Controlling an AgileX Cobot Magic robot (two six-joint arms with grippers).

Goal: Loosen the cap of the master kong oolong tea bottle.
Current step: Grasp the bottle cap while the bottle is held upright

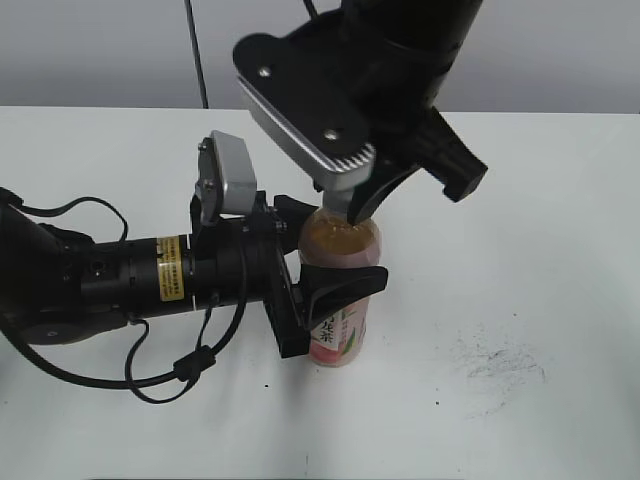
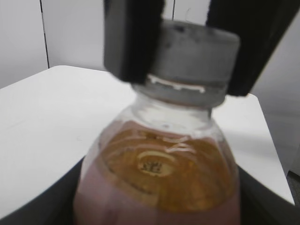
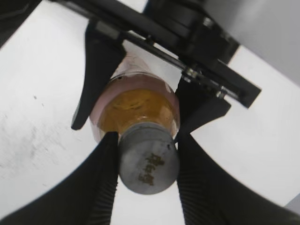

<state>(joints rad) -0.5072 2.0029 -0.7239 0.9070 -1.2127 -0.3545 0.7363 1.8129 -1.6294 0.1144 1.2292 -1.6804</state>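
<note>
The bottle (image 1: 340,300) stands upright on the white worktop (image 1: 520,250), near its middle. My left end effector (image 1: 335,262) comes in from the side and is closed around the bottle's body just below the shoulder, with one finger on the near side and one on the far side. My right end effector (image 3: 143,161) comes down from above and is closed on the cap (image 3: 149,163); its two black fingers (image 3: 105,173) press against opposite sides of the cap, as both wrist views confirm.

Handling notes, as judgement:
- The bottle is nearly full of amber tea, so it should be moderately heavy and resist tipping. The liquid also stiffens the wall.
- The clear plastic wall is thin and smooth. Excess squeeze from my left end effector may dent it and push tea upward once the seal breaks.
- The label (image 1: 338,335) is glossy film and may let the body rotate in the grip. The hold near the shoulder, where the wall is stiffer, is the better place.
- The cap is small, rigid and looks grey. Its side wall is the correct place to hold; grip should be firm and centred so that torque does not make the fingers ride off.
- The left hold must counter the twist, or the bottle turns with the cap.
</note>
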